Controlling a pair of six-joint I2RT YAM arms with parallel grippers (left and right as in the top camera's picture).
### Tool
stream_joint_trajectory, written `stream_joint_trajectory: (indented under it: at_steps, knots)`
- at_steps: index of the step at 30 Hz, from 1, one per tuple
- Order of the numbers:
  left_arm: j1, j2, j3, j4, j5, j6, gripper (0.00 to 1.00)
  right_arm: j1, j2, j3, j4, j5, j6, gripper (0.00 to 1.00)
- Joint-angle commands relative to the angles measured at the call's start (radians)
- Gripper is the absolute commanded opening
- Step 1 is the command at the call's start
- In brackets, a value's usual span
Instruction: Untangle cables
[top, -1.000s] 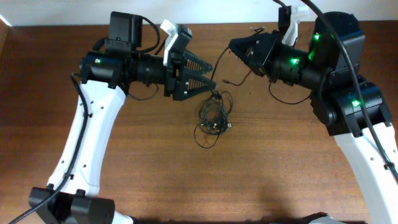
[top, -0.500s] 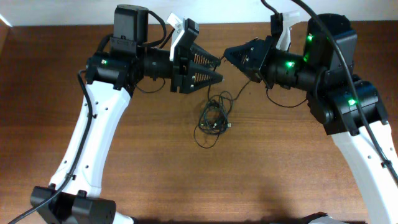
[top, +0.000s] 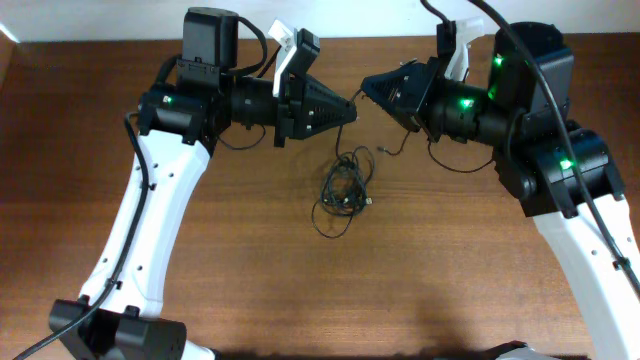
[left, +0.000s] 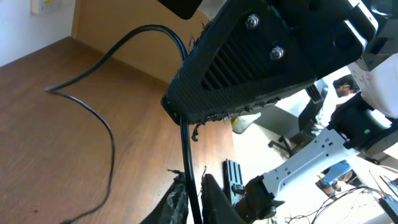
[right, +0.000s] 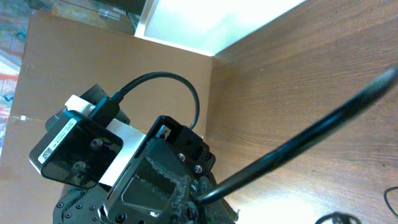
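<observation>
**Counter** (top: 250, 270): brown wood; carries the bundle.

**Cables** (top: 343, 190): a small knotted bundle of thin black loops. It lies mid-counter, below the meeting point of the two arms and apart from both. Only the overhead view shows it whole.

**Strand** (left: 185, 149): one thin black cord, held off the counter.
- Overhead view: barely visible.
- Left wrist view: runs straight from the left fingers to the tip of the right fingers, then arcs away and drops to the wood.
- Right wrist view: a thick blurred line running towards the upper right.

**Left fingers** (top: 350, 108): drawn together to a point in the overhead view. The left wrist view shows them pinching the strand.

**Right fingers** (top: 366, 85): closed on the same strand, with the tip just beside the left tip.

**Camera housing** (right: 74, 149): a labelled black box on the left arm, seen in the right wrist view.
</observation>
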Motion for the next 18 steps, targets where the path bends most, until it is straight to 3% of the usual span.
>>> stream_joint_trajectory:
  at_steps: [1,7,8,10,13,15,18]
  knots:
    - [0.002,-0.026,0.012,0.003,0.003,-0.003,0.05,0.008,0.003,0.012,0.003,0.014,-0.011,0.04]
    - [0.003,-0.026,0.011,-0.005,-0.051,-0.003,0.00,0.007,0.003,0.012,-0.072,0.136,-0.117,0.19]
    - [0.003,-0.026,0.011,-0.006,-0.064,-0.005,0.00,0.006,0.003,0.012,-0.090,0.157,-0.125,0.26]
    - [0.005,-0.026,0.012,-0.002,-0.098,-0.056,0.00,-0.007,0.003,0.012,-0.118,0.163,-0.219,0.58]
    - [0.028,-0.026,0.012,0.041,-0.131,-0.254,0.00,-0.045,0.003,0.012,-0.201,0.162,-0.315,0.74]
    - [0.064,-0.026,0.012,0.110,-0.131,-0.468,0.00,-0.074,0.003,0.012,-0.269,0.154,-0.364,0.82]
    - [0.102,-0.026,0.012,0.167,-0.131,-0.703,0.00,-0.080,0.003,0.012,-0.318,0.126,-0.523,0.87]
